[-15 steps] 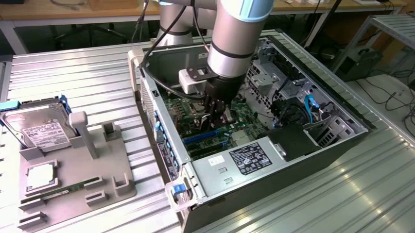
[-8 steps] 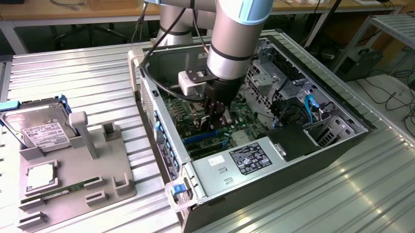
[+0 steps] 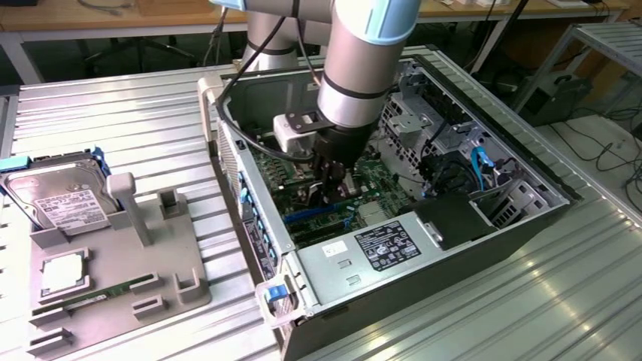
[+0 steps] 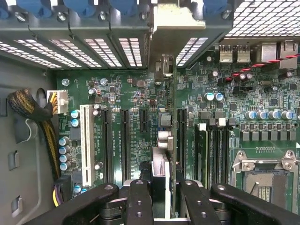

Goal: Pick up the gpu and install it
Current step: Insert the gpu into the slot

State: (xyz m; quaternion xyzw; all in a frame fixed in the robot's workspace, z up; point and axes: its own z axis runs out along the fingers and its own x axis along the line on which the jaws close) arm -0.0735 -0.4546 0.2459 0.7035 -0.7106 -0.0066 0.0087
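The gpu (image 4: 172,108) stands on edge over the green motherboard (image 4: 126,89) inside the open computer case (image 3: 501,226). In the wrist view it appears as a narrow strip, pale grey between the fingers. Its silvery end bracket (image 4: 172,21) lies against the rear slot openings of the case. My gripper (image 4: 166,190) is shut on the gpu, one black finger (image 4: 140,201) on each side of it. In the exterior view the gripper (image 3: 334,184) reaches down into the middle of the case. Where the card's lower edge meets the board is hidden.
A white slot (image 4: 86,143) and black slots (image 4: 107,140) lie beside the card; on its other side are a RAM stick (image 4: 201,154) and the CPU socket (image 4: 265,176). The power supply (image 3: 386,248) fills the case's near end. A grey fixture (image 3: 120,278) outside holds a hard drive (image 3: 56,199).
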